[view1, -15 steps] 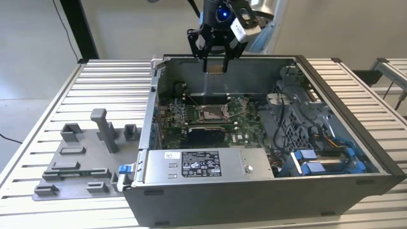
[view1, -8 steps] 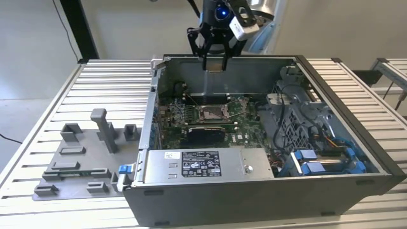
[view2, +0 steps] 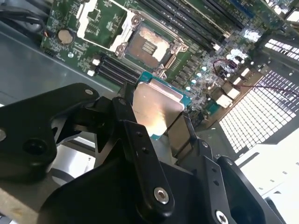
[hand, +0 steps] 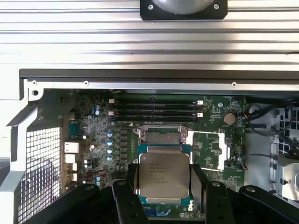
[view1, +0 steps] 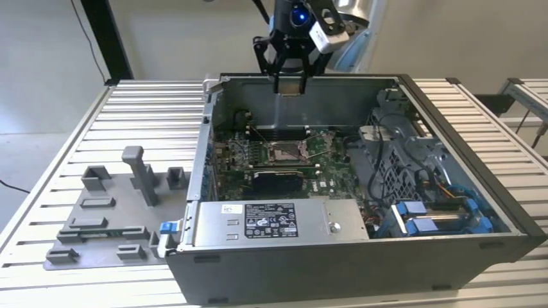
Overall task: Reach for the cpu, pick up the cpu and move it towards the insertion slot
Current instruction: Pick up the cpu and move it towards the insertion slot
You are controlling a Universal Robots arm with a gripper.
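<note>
The gripper (view1: 291, 90) is hanging above the back wall of the open computer case (view1: 479, 212), toward twelve o'clock in the exterior view, with its jaws clamping the cpu (hand: 163, 175) by two opposite edges. In both wrist views the cpu (view2: 156, 109) is showing its pale silver face, a thin green edge visible around it, held flat between the black fingers (hand: 198, 182) and clear of the board. The insertion slot (view1: 285, 151) is sitting on the green motherboard (view1: 330, 168) inside the case, at about six o'clock from the gripper in the exterior view and well below it; its silver frame and dark centre are showing in the second wrist view (view2: 148, 46). The case is resting on a slatted metal desk (view1: 145, 115), and a grey fixture plate (view1: 102, 218) with upright blocks is lying at nine o'clock from the case.
</note>
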